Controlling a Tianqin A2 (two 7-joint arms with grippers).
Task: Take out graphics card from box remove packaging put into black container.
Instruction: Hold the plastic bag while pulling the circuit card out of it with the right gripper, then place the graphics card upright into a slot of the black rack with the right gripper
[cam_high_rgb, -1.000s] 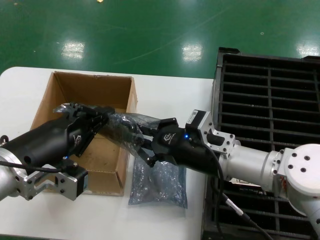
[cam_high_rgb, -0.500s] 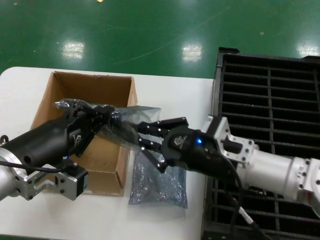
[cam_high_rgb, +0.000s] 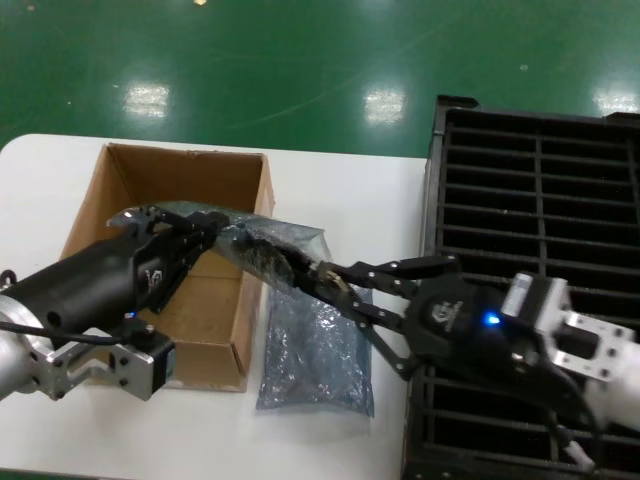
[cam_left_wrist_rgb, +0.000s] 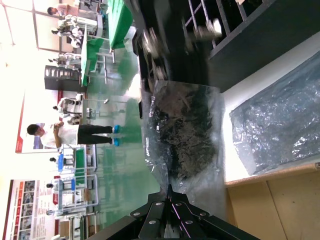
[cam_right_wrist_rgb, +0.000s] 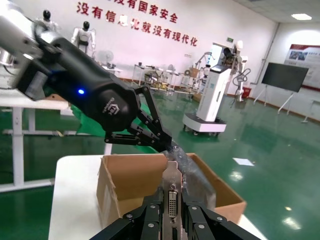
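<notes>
Half the graphics card (cam_high_rgb: 285, 262) stays bagged.

The box (cam_high_rgb: 186, 180) is plain brown corrugated cardboard, standing on a white table (cam_high_rgb: 340, 190) above a glossy green floor (cam_high_rgb: 250, 70). The packaging (cam_high_rgb: 262, 246) is translucent grey-blue plastic with a crinkled sheen, and a second empty bag (cam_high_rgb: 315, 355) of the same tint lies flat. The graphics card (cam_right_wrist_rgb: 173, 197) shows a silver bracket. The black container (cam_high_rgb: 540, 190) is black with parallel slats. Both grippers, left gripper (cam_high_rgb: 205, 232) and right gripper (cam_high_rgb: 345, 290), are black; the right one carries a blue light.
</notes>
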